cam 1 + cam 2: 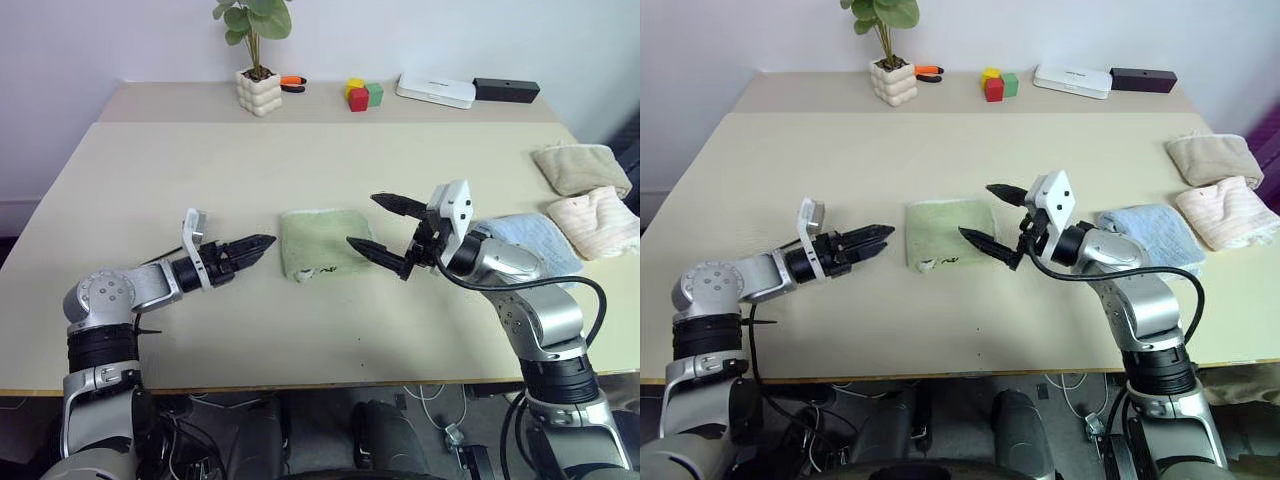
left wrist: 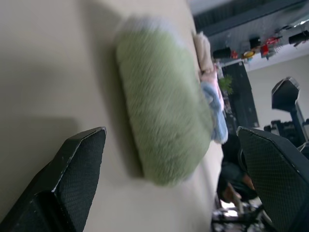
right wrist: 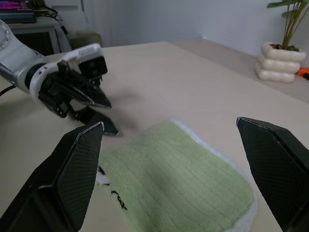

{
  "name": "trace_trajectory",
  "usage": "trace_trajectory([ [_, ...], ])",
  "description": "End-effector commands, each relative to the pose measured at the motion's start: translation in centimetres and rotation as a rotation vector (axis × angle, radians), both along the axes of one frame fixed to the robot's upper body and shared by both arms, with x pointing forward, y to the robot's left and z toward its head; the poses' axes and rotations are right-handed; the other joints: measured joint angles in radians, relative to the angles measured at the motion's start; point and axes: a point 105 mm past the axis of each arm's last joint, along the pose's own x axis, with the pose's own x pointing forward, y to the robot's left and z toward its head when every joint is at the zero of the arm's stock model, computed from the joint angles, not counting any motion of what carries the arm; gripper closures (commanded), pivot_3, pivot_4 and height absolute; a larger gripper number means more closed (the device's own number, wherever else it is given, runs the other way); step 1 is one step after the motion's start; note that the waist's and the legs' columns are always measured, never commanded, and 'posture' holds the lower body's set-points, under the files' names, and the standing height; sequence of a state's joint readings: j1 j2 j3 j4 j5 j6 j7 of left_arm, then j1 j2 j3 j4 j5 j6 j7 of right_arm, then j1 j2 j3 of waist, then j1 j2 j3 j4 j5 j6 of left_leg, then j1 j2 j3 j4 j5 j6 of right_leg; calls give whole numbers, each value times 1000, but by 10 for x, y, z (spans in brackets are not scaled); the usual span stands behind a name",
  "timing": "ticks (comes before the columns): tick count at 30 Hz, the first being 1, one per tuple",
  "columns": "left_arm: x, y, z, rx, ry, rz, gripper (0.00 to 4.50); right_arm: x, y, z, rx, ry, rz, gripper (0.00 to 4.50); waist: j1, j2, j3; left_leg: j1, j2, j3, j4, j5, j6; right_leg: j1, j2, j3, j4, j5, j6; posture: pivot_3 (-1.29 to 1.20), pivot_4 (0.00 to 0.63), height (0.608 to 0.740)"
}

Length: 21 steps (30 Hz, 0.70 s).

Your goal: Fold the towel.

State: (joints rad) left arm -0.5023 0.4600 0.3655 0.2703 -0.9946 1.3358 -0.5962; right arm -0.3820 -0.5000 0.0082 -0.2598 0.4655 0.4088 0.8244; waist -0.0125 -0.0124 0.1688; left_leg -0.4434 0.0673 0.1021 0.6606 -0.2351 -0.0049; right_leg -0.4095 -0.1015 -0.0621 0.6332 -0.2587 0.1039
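Beige table, matte top, second narrower table strip butted along the far edge against a plain white wall. Green towel lies folded into a small square near the middle of the table, white stitched edging showing at the far edge, small dark printed mark by the near corner. Nothing holds it.

Left gripper just left of the towel, pointing at it, fingers apart per wrist view, empty, not touching cloth. Right gripper just right of the towel, raised off the surface, fingers spread wide, empty.

Right side of table: light blue folded towel under the right forearm, pale pink folded towel beside it, beige folded towel further back.

Far strip: potted plant in white bumpy pot, orange-handled tool next to it, coloured blocks yellow/red/green, white flat box, black bar-shaped device. Cables hang below the near table edge.
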Motion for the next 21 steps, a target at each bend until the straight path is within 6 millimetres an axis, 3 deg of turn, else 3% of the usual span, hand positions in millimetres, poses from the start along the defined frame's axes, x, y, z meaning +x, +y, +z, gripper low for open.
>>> trace_trajectory([
  [1, -7, -17, -5, -18, 35, -74, 40, -4, 5, 7, 2, -38, 16, 0, 2, 0, 0, 0, 0, 0, 0, 0, 0, 0, 0, 0, 0, 0, 0, 0, 150, 735],
  [7, -7, -37, -12, -47, 96, -133, 40, -3, 4, 6, 0, -42, -5, 0, 7, 0, 0, 0, -1, 0, 1, 0, 0, 1, 0, 0, 0, 0, 0, 0, 150, 735],
  [14, 4, -67, -21, -81, 139, -152, 40, -5, 5, 6, -10, -53, -7, 0, 19, 0, 0, 0, -1, 0, 1, 0, 0, 1, 0, 0, 0, 0, 0, 0, 150, 735],
  [18, 11, -74, -27, -95, 172, -139, 40, -9, -1, 5, -32, -44, 2, 0, 28, 0, -1, 1, -1, 0, 3, 0, 0, 3, 0, 0, 0, 0, 0, 0, 150, 735],
  [21, 15, -77, -33, -85, 197, -124, 927, -12, -5, 4, -43, -36, 5, 0, 27, 0, -1, 1, -1, -1, 3, 0, 1, 4, -1, 0, 0, 0, 0, 0, 150, 735],
])
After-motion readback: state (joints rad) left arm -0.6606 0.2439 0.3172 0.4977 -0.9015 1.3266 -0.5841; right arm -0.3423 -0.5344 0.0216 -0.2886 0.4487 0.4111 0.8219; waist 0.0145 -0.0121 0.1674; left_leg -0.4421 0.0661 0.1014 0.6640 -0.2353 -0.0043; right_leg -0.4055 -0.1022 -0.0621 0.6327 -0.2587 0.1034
